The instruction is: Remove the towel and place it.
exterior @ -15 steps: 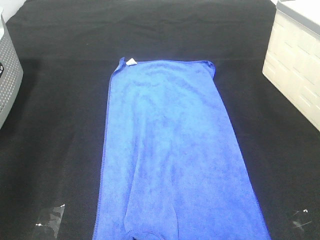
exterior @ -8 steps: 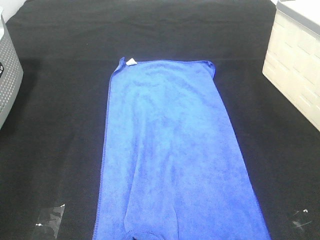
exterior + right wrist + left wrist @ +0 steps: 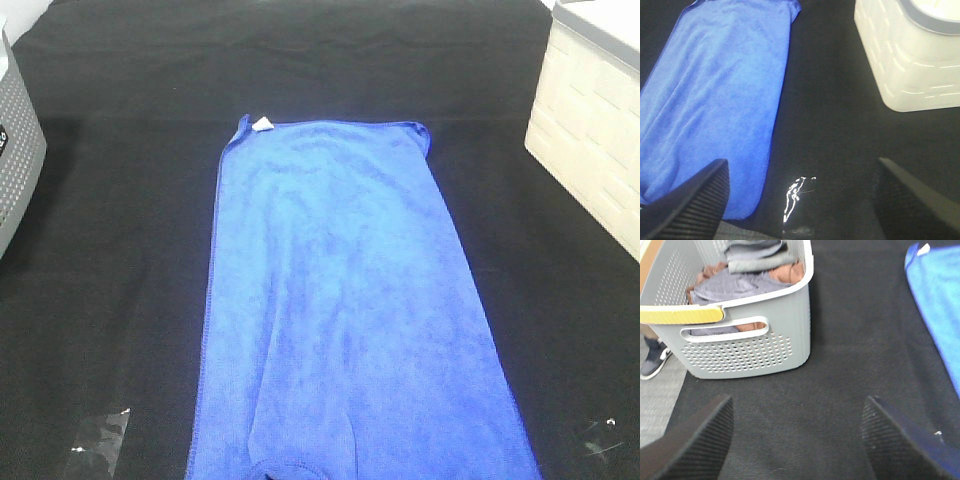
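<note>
You had the towel (image 3: 345, 310) lying flat and lengthwise down the middle of the black cloth (image 3: 110, 250), a long royal-blue rectangle with stitched edges and soft lengthwise ripples in the pile. Its small white tag (image 3: 263, 124) sat at the far left corner, and the far right corner curled slightly. The near end ran out past the bottom edge of the high view.

Your left gripper (image 3: 797, 440) hung over bare black cloth with its 2 ribbed fingers (image 3: 700, 440) spread wide and nothing between them; the grey perforated basket (image 3: 747, 347), filled with folded clothes, stood just beyond it, and the towel's tagged corner (image 3: 935, 295) showed off to the side, well apart. Your right gripper (image 3: 800, 205) was likewise spread wide and empty, over the cloth beside the towel's long edge (image 3: 715, 100), with the cream bin (image 3: 912, 60) near on the other side and a shiny strip of clear tape (image 3: 795, 192) on the cloth between the fingers.

Against the views 1.0 s and 0.5 s back, you had changed nothing: towel, tag and both containers lay exactly as before.
</note>
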`<state>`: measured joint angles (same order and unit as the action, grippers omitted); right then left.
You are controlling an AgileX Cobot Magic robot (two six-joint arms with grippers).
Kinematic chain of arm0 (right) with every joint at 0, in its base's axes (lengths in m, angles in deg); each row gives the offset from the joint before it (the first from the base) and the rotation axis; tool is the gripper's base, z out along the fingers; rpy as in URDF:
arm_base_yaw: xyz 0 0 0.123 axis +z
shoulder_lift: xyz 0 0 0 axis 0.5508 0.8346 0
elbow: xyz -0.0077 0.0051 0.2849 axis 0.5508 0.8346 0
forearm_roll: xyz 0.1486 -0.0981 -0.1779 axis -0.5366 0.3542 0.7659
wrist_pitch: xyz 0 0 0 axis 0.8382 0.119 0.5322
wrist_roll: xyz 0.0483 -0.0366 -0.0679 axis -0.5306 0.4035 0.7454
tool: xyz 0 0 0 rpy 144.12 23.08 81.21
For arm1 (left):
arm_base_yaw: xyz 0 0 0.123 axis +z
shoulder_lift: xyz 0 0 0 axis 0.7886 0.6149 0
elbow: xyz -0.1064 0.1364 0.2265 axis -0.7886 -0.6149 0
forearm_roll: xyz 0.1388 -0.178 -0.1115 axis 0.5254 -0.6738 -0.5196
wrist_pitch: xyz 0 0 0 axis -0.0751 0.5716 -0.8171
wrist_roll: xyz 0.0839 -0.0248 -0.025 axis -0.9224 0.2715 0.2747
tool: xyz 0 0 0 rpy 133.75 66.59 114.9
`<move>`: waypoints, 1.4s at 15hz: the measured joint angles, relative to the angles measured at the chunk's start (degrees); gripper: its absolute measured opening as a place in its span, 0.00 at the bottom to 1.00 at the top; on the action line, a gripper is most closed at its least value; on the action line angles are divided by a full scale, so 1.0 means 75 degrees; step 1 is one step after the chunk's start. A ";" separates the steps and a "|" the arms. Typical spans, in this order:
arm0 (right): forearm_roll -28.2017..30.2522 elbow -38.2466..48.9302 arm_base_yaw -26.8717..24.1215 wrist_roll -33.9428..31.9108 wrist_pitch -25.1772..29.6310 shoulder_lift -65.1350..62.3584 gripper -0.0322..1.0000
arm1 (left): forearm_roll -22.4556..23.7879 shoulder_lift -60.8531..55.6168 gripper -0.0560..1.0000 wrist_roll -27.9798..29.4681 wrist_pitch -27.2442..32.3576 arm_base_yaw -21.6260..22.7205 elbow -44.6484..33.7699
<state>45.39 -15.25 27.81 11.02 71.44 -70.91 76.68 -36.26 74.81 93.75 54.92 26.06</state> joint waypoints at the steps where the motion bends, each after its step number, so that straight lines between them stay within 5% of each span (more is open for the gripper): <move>1: 0.0061 0.0160 0.0000 0.0000 0.0038 -0.0390 0.75 | -0.0092 -0.0504 0.69 0.0000 0.0130 0.0000 -0.0069; 8: 0.0229 0.1551 0.0000 0.0000 0.0237 -0.1291 0.75 | -0.0420 -0.1192 0.69 -0.0023 0.0405 0.0000 -0.0688; 21: 0.0084 0.1895 0.0160 0.0206 -0.0573 -0.1291 0.75 | -0.0489 -0.1192 0.69 -0.0023 0.0306 0.0000 -0.0795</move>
<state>46.02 -1.04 29.01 12.57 67.14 -80.59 73.01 -45.19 74.64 96.04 54.92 20.10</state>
